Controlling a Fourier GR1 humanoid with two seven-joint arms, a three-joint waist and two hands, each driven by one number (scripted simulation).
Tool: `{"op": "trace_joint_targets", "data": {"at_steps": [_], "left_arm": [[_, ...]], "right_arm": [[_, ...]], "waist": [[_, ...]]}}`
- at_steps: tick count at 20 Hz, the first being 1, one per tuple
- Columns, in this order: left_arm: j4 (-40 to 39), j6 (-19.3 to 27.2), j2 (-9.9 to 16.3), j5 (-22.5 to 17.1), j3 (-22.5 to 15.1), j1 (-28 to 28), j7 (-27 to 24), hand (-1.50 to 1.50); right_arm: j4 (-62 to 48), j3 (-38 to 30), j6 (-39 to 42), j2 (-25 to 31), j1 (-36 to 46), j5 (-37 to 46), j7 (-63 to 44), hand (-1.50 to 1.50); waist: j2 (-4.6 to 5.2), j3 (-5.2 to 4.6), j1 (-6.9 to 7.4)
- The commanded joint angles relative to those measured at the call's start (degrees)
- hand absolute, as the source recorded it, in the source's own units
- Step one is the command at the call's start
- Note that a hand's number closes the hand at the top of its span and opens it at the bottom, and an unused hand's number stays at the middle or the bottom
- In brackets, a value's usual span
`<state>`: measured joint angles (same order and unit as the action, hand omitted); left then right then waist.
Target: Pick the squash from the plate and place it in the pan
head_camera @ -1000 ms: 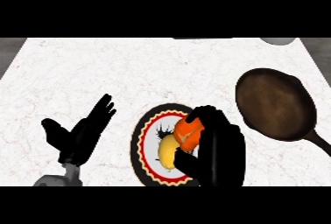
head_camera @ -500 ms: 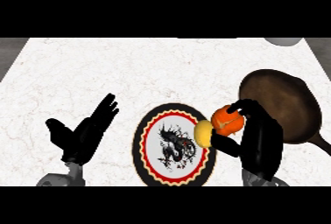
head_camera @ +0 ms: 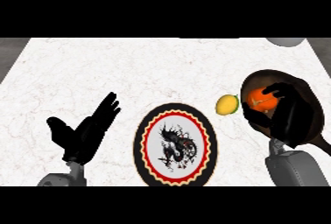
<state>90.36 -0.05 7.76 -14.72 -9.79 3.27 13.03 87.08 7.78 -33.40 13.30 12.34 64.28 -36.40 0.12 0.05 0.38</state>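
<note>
1. White marbled counter (head_camera: 129,65) is filling nearly the whole head view, with faint reddish veining and a darker strip running along its far edge.
2. Plate (head_camera: 176,110) is lying near the counter's front edge, between the two forearms. It is showing a black rim, a red-and-cream scalloped ring and a white centre with a dark dragon-like figure. Nothing is lying on it.
3. Dark brown pan (head_camera: 304,94) is sitting to the right of the plate and apart from it, its handle running off toward the lower right.
4. Right hand (head_camera: 284,109) is hovering over the pan, fingers curled around the squash (head_camera: 262,97). Whether the hand is touching the pan cannot be told.
5. Left hand (head_camera: 87,131) is resting left of the plate, released, fingers straight and pointing up and away, holding nothing.
6. Grey forearms are coming in from the lower edge, one below each hand.
7. Squash is showing as an orange bulb clasped in the right hand over the pan's near-left portion, and a separate yellow object is lying leftward past the pan's rim, on the counter between pan and plate.
8. Pale rounded object (head_camera: 287,41) is showing partly at the far right edge; what it is cannot be told.
</note>
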Motion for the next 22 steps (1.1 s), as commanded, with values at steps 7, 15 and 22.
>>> {"op": "trace_joint_targets", "data": {"at_steps": [7, 15, 22], "left_arm": [[-0.2, 0.6, -1.4, 0.8, 0.6, 1.0, 1.5, 0.00], [-3.0, -2.7, -0.5, 0.7, 1.5, 1.1, -1.6, 0.00], [-2.1, -2.9, -0.8, 0.4, 1.9, 3.1, 0.0, 0.00]], "right_arm": [[-29.1, -14.2, -15.3, 6.3, 12.3, -16.4, 19.5, 1.50], [-51.3, -20.4, -13.0, 9.7, 19.0, -24.1, 27.9, 1.50], [-66.5, -23.5, -4.6, 11.7, 26.7, -28.6, 37.3, -1.50]], "waist": [[0.14, 0.03, 0.45], [0.54, 0.02, 1.26], [0.78, 0.17, 2.04]]}}
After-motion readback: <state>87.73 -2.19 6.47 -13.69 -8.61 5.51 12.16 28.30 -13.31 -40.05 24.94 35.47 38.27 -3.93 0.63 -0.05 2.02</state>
